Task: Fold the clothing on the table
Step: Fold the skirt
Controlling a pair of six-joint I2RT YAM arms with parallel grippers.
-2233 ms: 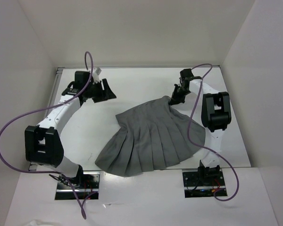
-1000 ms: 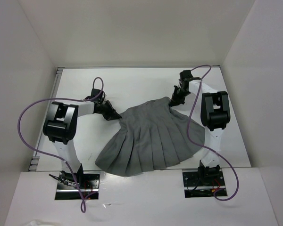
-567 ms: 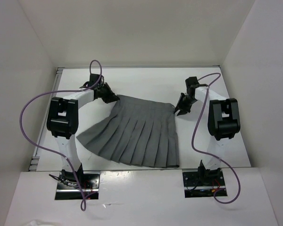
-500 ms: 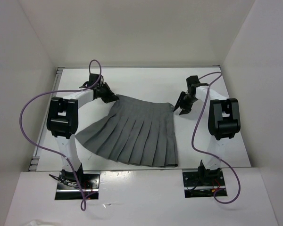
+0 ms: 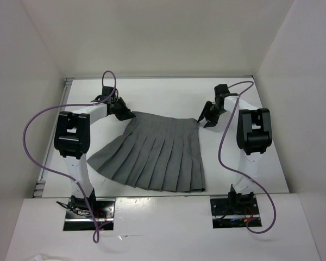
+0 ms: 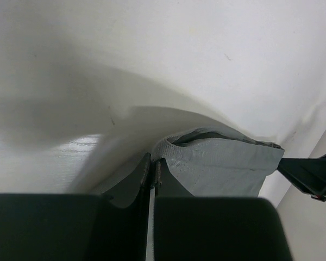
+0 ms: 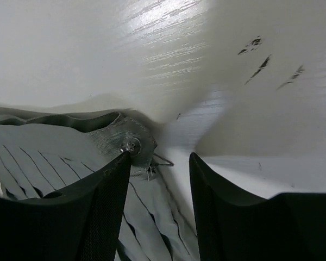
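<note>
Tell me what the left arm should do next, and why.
Probably keep the left gripper shut: the skirt lies spread flat on the table, the right gripper stands open beside its waistband corner, and only the left pinches fabric.

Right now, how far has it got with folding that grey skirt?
Done: the skirt lies spread flat on the table. In hand: the left gripper is shut on one waistband corner; the right gripper is open at the other corner. Left: every fold; none shows yet.
</note>
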